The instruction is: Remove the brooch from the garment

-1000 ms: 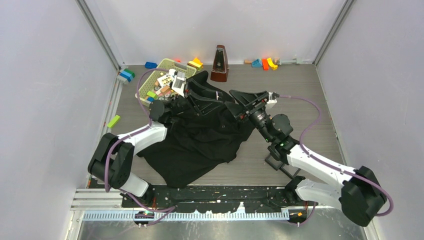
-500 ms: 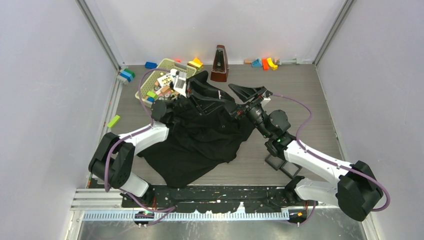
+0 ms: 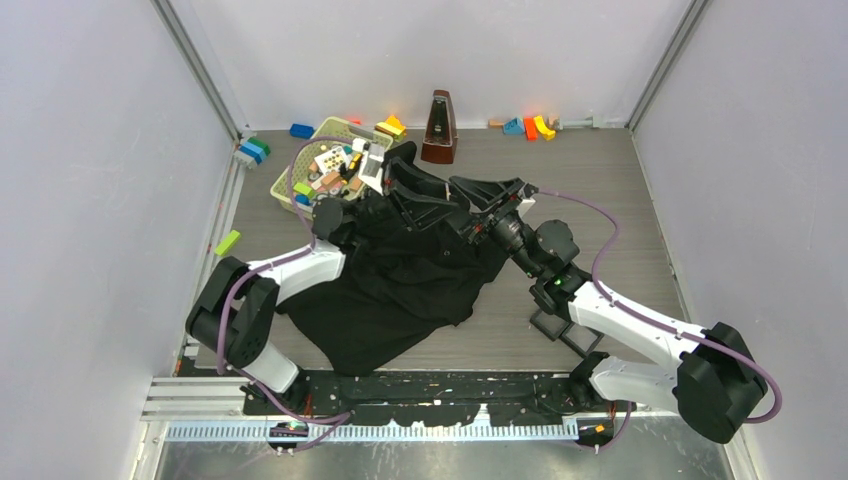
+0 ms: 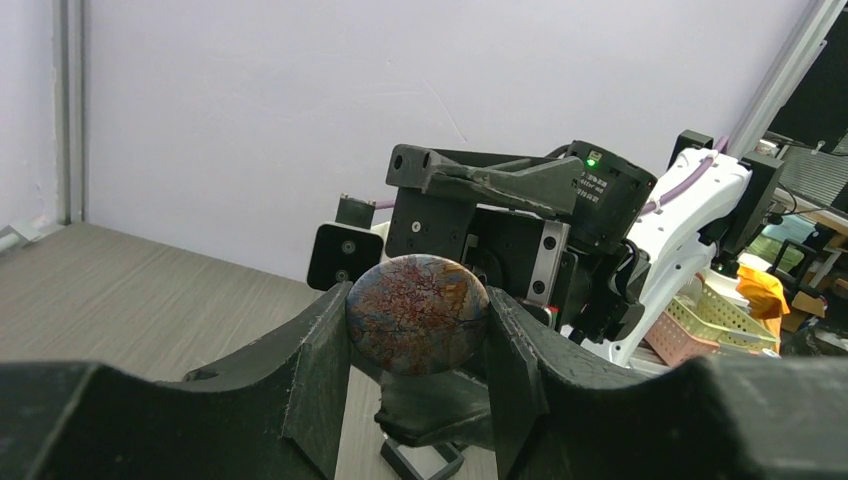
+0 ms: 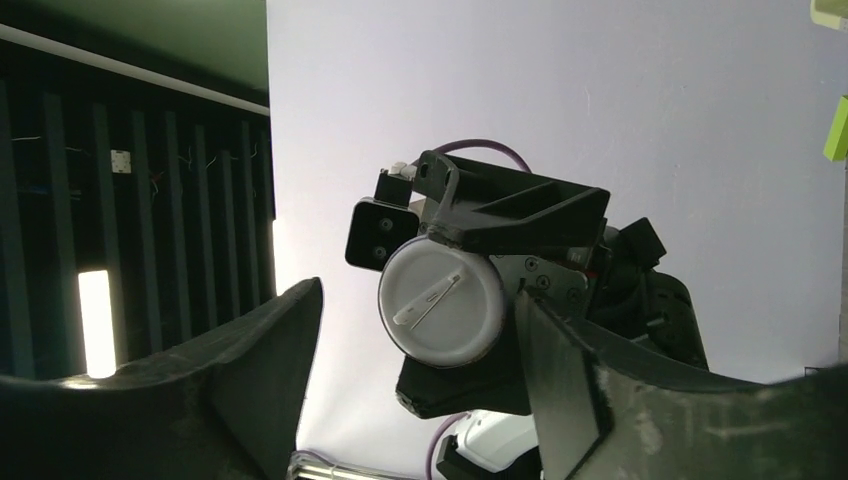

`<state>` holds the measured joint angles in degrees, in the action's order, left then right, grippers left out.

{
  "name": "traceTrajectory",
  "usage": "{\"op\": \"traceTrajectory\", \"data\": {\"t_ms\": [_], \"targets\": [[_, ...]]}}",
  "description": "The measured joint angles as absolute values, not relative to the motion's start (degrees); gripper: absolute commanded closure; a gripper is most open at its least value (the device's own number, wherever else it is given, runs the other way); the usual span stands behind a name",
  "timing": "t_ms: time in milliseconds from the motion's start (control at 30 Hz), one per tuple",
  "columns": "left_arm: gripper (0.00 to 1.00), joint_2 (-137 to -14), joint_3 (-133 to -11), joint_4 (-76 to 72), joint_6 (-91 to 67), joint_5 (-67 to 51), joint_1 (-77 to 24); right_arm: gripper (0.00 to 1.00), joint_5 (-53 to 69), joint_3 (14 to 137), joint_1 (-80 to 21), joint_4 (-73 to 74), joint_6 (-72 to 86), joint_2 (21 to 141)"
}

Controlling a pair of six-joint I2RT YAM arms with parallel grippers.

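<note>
Nearest, the black garment [image 3: 400, 290] lies crumpled on the desk [image 3: 620, 200], just ahead of the arm bases. Above its far edge the L fingers [image 4: 320, 355] are partly closed, clamping the brooch [image 4: 417, 312] by its rim, mottled reddish face toward the L wrist cam. The R fingers [image 5: 270, 340] face them, spread wide w/ nothing gripped; the brooch's white back w/ pin shows btwn them. Beyond: a basket [image 3: 290, 182] of bits, then a metronome [image 3: 438, 128].
</note>
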<state>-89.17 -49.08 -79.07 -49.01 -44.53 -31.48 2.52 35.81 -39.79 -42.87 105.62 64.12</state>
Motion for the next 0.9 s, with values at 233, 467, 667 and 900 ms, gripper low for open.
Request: {"op": "traceTrajectory", "data": {"t_ms": [233,467,667,900], "targets": [[0.74,-90.0,-49.3,-79.4,-48.9,-44.6,-31.6,0.49,2.9,35.8,-39.8,-42.8,106.4,64.2],[0.58,-89.9,-49.4,-80.5,-48.2,-45.1,-31.4,0.69,2.9,35.3,-39.9,-43.7,106.7,64.8],[0.22,-87.6,-47.1,-80.2,-45.9,-46.5,-31.3,0.74,2.9,35.0,-39.9,-46.4,105.6,65.4],[0.0,-81.1,-41.2,-75.4,-43.6,-47.8,-31.4,0.74,2.9,34.1,-39.9,-44.5,98.3,62.4]]}}
